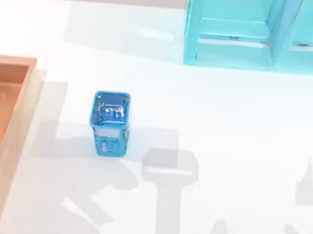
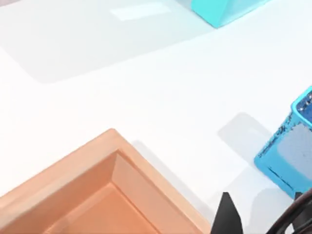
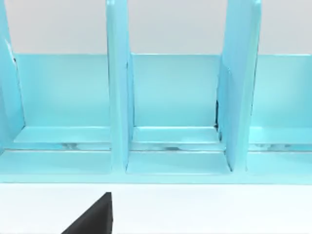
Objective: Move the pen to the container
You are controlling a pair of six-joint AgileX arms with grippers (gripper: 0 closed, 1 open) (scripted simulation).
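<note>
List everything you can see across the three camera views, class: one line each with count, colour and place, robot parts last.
Wooden container: one, light orange-brown, left edge of the table in the top view.
Mesh cup: one, blue, upright on the table, right of the container, apart from it.
Shelf unit: one, cyan, far side of the table, toward the right.
Table: one, white, under everything.
Left gripper: two black fingers in the left wrist view, at the lower right.
Right gripper: one black finger in the right wrist view, facing the shelf unit.
</note>
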